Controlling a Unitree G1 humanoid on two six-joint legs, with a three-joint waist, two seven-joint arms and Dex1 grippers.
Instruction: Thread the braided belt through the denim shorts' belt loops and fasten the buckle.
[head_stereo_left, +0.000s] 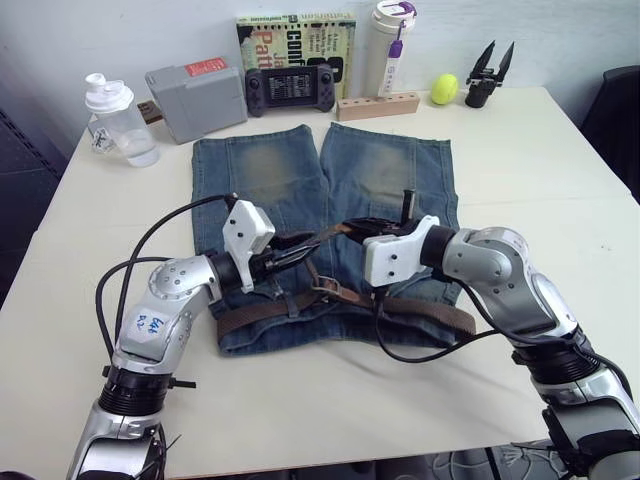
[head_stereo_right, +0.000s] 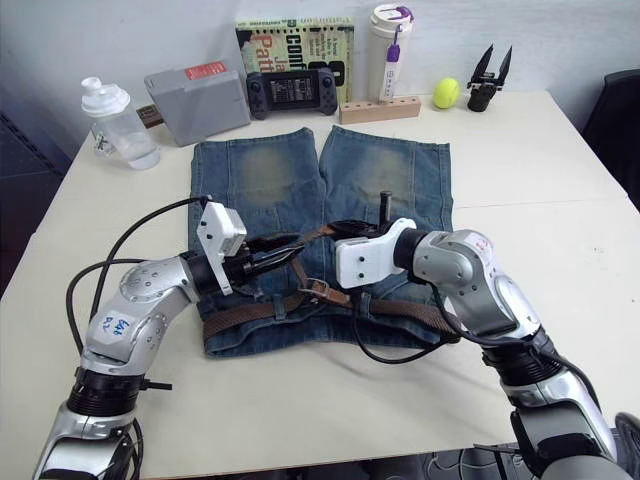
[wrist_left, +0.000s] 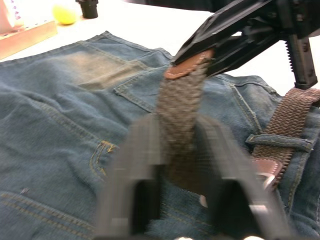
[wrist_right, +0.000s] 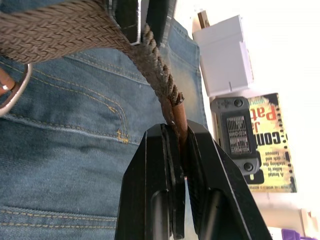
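Note:
The denim shorts (head_stereo_left: 300, 180) lie flat on the table, waistband toward me. The braided belt (head_stereo_left: 440, 312) runs along the waistband under a belt loop (wrist_left: 280, 142); its free end lifts up over the middle of the shorts. My left gripper (head_stereo_left: 305, 250) is closing on the woven part of that raised end (wrist_left: 180, 110). Just beyond it my right gripper (wrist_right: 179, 132) is shut on the smooth leather tip (wrist_left: 187, 65). The silver buckle (head_stereo_left: 325, 288) rests on the waistband below both grippers.
Along the table's far edge stand a shaker bottle (head_stereo_left: 118, 120), a grey box (head_stereo_left: 195, 100), a game controller (head_stereo_left: 290, 88), a book (head_stereo_left: 295, 35), a tumbler (head_stereo_left: 390, 45), a wooden block (head_stereo_left: 378, 103), a yellow ball (head_stereo_left: 444, 88) and a spare black gripper (head_stereo_left: 490, 75).

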